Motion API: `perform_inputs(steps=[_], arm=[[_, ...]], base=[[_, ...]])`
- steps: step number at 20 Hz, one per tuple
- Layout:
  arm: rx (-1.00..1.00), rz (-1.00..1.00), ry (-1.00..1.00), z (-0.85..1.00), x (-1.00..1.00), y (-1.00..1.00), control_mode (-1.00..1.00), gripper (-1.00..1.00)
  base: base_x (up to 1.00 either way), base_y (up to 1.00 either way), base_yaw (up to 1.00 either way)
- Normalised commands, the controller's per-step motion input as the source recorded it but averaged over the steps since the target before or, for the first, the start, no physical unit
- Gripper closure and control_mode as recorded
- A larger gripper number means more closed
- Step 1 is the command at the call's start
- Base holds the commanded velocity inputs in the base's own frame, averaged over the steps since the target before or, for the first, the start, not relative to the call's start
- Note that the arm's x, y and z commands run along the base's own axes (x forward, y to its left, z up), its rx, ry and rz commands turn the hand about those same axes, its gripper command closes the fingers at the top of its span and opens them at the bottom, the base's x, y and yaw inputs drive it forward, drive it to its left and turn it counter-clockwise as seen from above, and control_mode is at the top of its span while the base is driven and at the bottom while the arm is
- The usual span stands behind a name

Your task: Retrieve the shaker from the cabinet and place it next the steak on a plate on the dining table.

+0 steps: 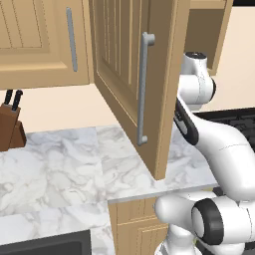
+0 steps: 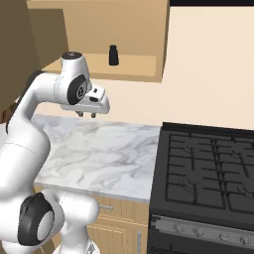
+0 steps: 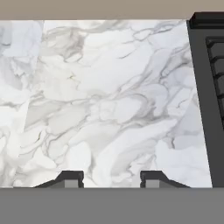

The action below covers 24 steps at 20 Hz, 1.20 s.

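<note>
A marble counter (image 2: 99,154) with grey veining runs beneath tan wall cabinets. Its right edge meets a black stove (image 2: 208,173) with cast grates, and a plain cream wall (image 2: 208,64) rises behind both. At the counter's far left edge stands a dark wooden knife block (image 1: 11,127). Below the counter's front edge are tan drawer fronts (image 2: 116,223).

The cabinet (image 2: 134,34) above the counter stands open, its panelled door (image 1: 134,74) swung outward with a long grey bar handle (image 1: 143,89) on its face. The shaker (image 2: 113,55), small and nearly black, stands upright on the cabinet's bottom shelf, toward the middle of the shelf and close to the back wall.

The gripper (image 2: 87,115) hangs from the white arm above the counter, below the level of the cabinet shelf and to the left of the shaker, well apart from it. Its fingers (image 3: 70,178) point down at bare marble near the stove's left edge. The jaws are partly closed with a clear gap left between the tips; they hold nothing and touch nothing.
</note>
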Motion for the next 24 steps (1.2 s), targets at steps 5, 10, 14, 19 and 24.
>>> perform_inputs(steps=[5, 10, 14, 19, 24], arm=[[-0.02, 0.00, -0.08, 0.00, -0.58, 0.01, -1.00, -1.00], [-0.11, 0.00, -0.37, 0.22, -0.62, 0.00, -1.00, -1.00], [-0.01, 0.00, -0.32, 0.48, -0.33, -0.01, -1.00, -1.00], [0.00, 0.00, -0.10, 0.58, -0.08, -0.07, -1.00, -1.00], [0.03, 0.02, -0.08, 0.61, 0.00, -0.09, -1.00, -1.00]], base=[[0.00, 0.00, 0.00], [0.00, 0.00, 0.00], [0.00, 0.00, 0.00], [0.00, 0.00, 0.00], [0.00, 0.00, 0.00]])
